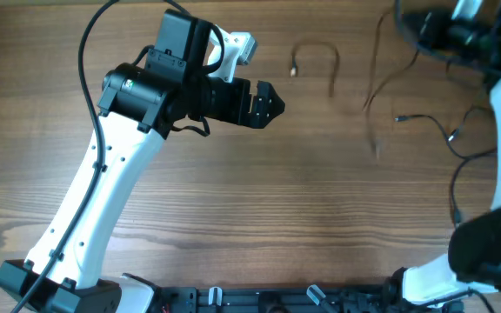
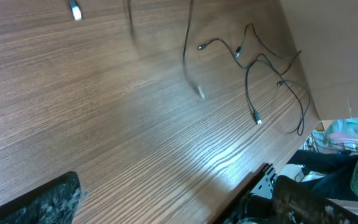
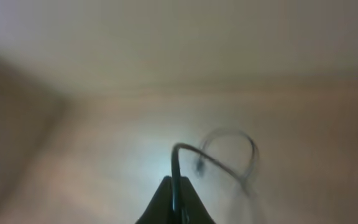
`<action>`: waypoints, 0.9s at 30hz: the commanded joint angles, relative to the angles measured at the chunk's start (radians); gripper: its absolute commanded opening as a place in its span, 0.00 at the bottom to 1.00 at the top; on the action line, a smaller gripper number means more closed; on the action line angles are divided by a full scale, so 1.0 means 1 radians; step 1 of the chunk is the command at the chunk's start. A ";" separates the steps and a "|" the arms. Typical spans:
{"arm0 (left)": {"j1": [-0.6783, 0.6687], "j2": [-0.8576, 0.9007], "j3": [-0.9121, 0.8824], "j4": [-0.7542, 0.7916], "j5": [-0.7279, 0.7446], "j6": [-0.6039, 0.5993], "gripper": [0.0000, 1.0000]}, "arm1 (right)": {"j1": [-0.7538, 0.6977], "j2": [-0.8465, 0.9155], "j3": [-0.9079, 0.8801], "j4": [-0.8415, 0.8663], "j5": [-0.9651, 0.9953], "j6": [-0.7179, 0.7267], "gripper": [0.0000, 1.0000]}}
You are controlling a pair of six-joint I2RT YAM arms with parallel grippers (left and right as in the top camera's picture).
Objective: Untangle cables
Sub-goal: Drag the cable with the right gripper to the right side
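Several thin black cables lie on the wooden table. One short cable [image 1: 318, 50] curves at the back middle, and its plug shows in the left wrist view [image 2: 75, 9]. A loose tangle of cables [image 1: 452, 132] lies at the right and also shows in the left wrist view [image 2: 260, 62]. My right gripper [image 1: 426, 33] is raised at the back right. In the right wrist view it [image 3: 176, 185] is shut on a thin black cable [image 3: 180, 155]. That cable hangs blurred over the table [image 1: 375, 87]. My left gripper [image 1: 272, 102] is open and empty, left of the cables.
The table's front edge with a black rail [image 2: 253, 183] runs along the near side. The right arm's thicker wiring [image 1: 459, 187] loops down at the right edge. A cardboard-coloured wall [image 2: 334, 50] stands beyond the tangle.
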 commanded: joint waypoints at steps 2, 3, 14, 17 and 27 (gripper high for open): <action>0.000 -0.022 0.006 0.000 0.001 0.012 1.00 | 0.005 -0.105 0.036 0.264 -0.024 0.295 0.04; 0.000 -0.022 0.006 0.000 0.001 0.012 1.00 | 0.005 -0.116 0.036 0.315 -0.024 0.303 0.04; 0.000 -0.022 0.006 0.000 0.001 0.012 1.00 | 0.005 -0.145 0.032 0.463 0.348 0.299 0.04; 0.000 -0.022 0.006 0.000 0.001 0.012 1.00 | 0.005 -0.143 0.032 0.443 0.510 0.300 0.04; 0.000 -0.022 0.006 0.000 0.001 0.012 1.00 | -0.009 -0.062 0.032 0.398 0.925 0.352 0.04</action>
